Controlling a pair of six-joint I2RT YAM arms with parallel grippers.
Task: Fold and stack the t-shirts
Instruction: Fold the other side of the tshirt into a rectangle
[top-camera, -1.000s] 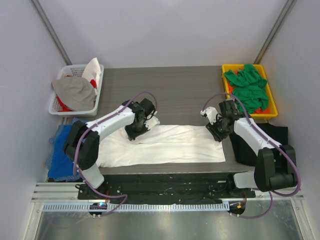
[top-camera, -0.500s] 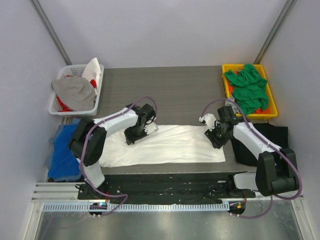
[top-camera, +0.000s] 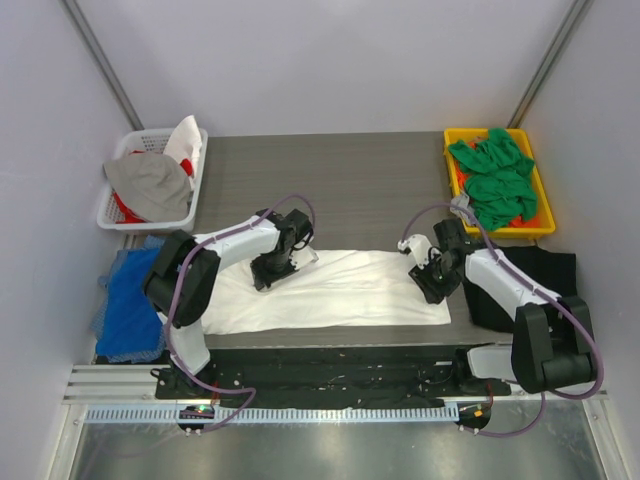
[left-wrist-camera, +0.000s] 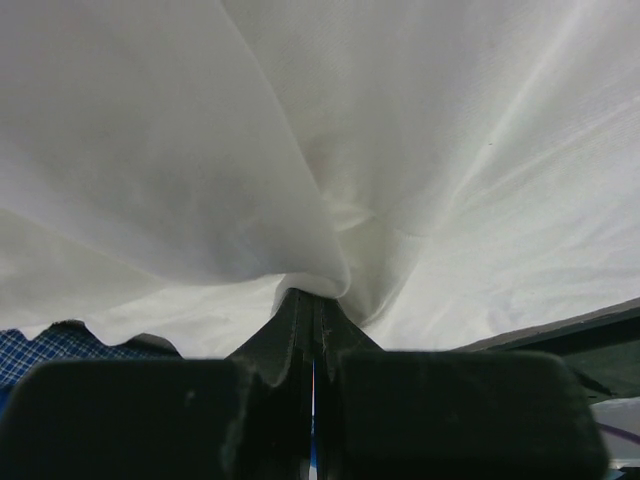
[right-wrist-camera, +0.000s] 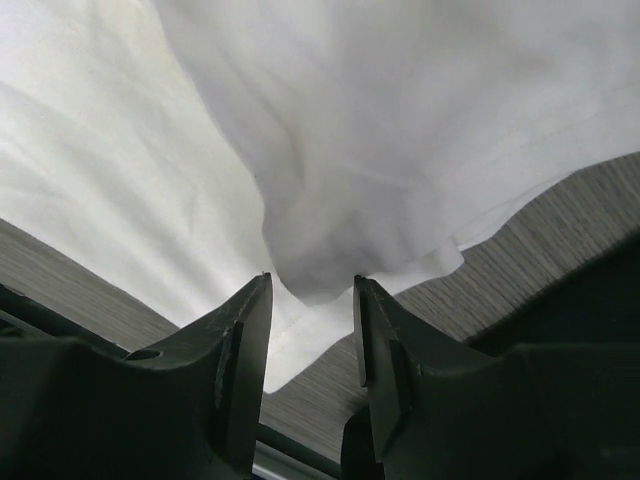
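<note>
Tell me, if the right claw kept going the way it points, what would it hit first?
The white t-shirt: a bunch of it already sits between the fingertips of the right gripper. The table probably lies just behind the cloth.

Cannot see the fingertips of the left hand (left-wrist-camera: 313, 300), sunk in a pinched fold of the white t-shirt (left-wrist-camera: 450, 150), itself cut off at top and both sides. Likewise cut off in the right wrist view, bunched between the fingers of the right hand (right-wrist-camera: 310, 285). At right of the top view, black t-shirt (top-camera: 556, 268) partly hidden beneath the right arm (top-camera: 500, 280).
</note>
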